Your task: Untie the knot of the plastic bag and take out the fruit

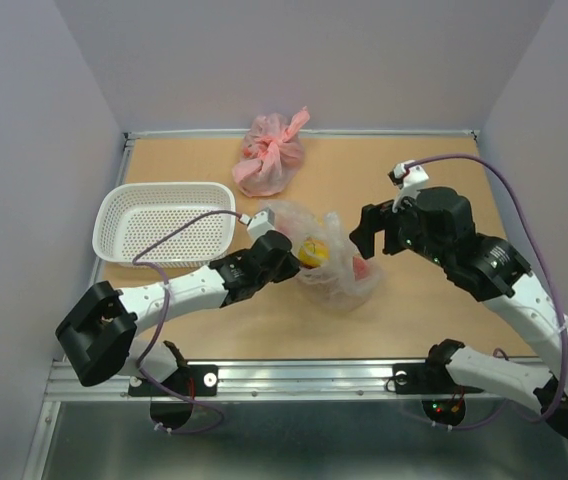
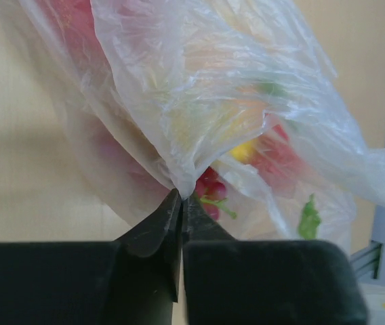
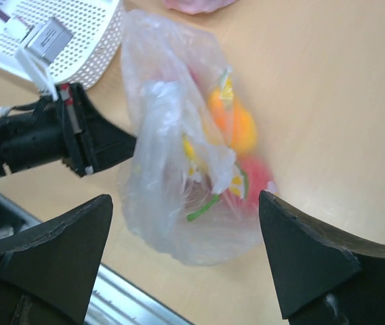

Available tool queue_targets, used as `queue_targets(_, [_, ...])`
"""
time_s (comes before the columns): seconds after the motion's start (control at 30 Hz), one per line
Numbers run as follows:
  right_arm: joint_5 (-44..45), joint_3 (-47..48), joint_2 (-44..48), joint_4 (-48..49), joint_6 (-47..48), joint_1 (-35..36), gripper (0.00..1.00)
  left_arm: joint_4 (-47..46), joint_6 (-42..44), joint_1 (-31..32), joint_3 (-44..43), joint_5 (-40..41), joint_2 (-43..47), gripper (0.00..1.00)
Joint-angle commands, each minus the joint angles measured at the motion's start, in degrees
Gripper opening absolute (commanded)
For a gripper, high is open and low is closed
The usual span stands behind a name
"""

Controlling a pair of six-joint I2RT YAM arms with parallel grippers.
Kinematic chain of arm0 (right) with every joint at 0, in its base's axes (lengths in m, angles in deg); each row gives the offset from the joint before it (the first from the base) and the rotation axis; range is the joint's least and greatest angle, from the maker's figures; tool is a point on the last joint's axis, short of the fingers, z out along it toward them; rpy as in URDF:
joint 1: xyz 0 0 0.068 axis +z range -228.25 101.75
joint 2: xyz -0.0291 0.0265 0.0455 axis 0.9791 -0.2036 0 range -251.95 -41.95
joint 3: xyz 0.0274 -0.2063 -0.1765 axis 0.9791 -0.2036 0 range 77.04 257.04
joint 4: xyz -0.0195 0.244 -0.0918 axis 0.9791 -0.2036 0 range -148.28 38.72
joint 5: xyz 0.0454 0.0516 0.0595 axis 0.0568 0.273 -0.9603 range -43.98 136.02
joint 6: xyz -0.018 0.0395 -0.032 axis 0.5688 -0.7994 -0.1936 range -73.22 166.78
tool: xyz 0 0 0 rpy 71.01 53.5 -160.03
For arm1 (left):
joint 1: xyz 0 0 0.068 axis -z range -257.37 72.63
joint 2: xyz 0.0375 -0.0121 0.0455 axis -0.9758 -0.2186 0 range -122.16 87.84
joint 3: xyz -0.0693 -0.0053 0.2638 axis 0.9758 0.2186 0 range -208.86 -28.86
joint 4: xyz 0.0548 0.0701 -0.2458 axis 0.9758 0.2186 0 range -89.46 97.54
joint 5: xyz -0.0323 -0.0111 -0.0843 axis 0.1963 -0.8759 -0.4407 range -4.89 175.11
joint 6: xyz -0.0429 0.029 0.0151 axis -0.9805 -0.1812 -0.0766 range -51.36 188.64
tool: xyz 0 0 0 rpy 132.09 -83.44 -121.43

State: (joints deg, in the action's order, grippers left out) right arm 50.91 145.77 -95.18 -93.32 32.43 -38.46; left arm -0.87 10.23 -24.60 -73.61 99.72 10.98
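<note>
Pinching thin, crinkly plastic bag (image 2: 213, 88) — left gripper (image 2: 180, 197) clamped on it, right gripper (image 3: 186, 198) splayed wide

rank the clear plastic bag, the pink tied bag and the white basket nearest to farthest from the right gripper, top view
From the right gripper, top view:
1. clear crinkly plastic bag, just beside it, mid-table.
2. pink tied plastic bag, farther left, at the back edge.
3. white perforated plastic basket, far left side.
</note>
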Motion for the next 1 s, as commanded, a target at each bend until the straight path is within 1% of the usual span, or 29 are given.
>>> queue_targets(0.0, [14.08,4.65,-5.81,-1.90,5.56,0.11,0.92,-3.24,0.40,-0.13,2.64,1.38,2.41,0.02])
queue_targets(0.07, [19.08,5.88,-7.49,-1.29,6.52,0.02,0.92,-4.38,1.10,-0.13,3.44,1.56,3.38,0.00])
queue_targets(0.17, [18.07,7.99,-10.65,-0.15,6.88,-1.90,0.92,-5.79,1.90,-0.13,5.72,1.47,5.39,0.00])
queue_targets(0.2, [14.66,8.17,-11.79,0.03,6.44,-3.82,0.92,-6.67,2.07,-0.13,6.51,1.65,6.10,0.00])
queue_targets(0.23, [12.63,8.00,-12.68,0.20,6.09,-4.80,0.92,-7.20,1.99,-0.13,8.00,1.74,7.67,0.00])
queue_targets(0.27, [8.08,6.87,-14.34,0.73,5.48,-5.59,0.91,-7.73,1.99,-0.13,8.80,2.08,8.39,0.00])
queue_targets(0.3, [5.86,5.99,-14.96,1.08,5.39,-6.30,0.91,-8.60,1.99,-0.13,10.20,2.35,9.79,0.00])
queue_targets(0.37, [0.86,3.88,-15.76,3.19,5.56,-6.30,0.91,-9.13,1.99,-0.13,11.17,2.61,10.85,0.00])
queue_targets(0.4, [-4.57,1.43,-16.20,3.89,5.91,-6.30,0.91,-9.75,2.42,-0.13,11.53,2.62,11.29,0.00])
queue_targets(0.47, [-12.40,-1.21,-16.55,6.25,7.39,-6.30,0.92,-10.54,2.95,-0.13,12.05,2.53,11.82,0.00])
queue_targets(0.57, [-18.22,-5.44,-17.43,9.07,8.89,-6.30,0.92,-11.16,3.83,-0.13,11.53,2.09,11.47,0.00])
queue_targets(0.63, [-20.08,-7.54,-18.22,10.57,9.34,-6.30,0.92,-11.42,4.18,-0.13,10.83,1.83,11.30,0.00])
queue_targets(0.83, [-27.03,-9.05,-21.82,16.63,10.31,-5.87,0.92,-12.13,4.80,-0.13,9.34,0.95,10.50,0.00])
queue_targets(0.9, [-26.42,-9.23,-23.66,18.74,10.13,-4.90,0.93,-12.13,5.41,-0.13,8.90,0.51,10.06,0.00])
queue_targets(0.97, [-23.36,-9.40,-25.77,20.50,9.69,-4.37,0.92,-12.21,5.68,-0.13,8.37,-0.02,9.89,0.00])
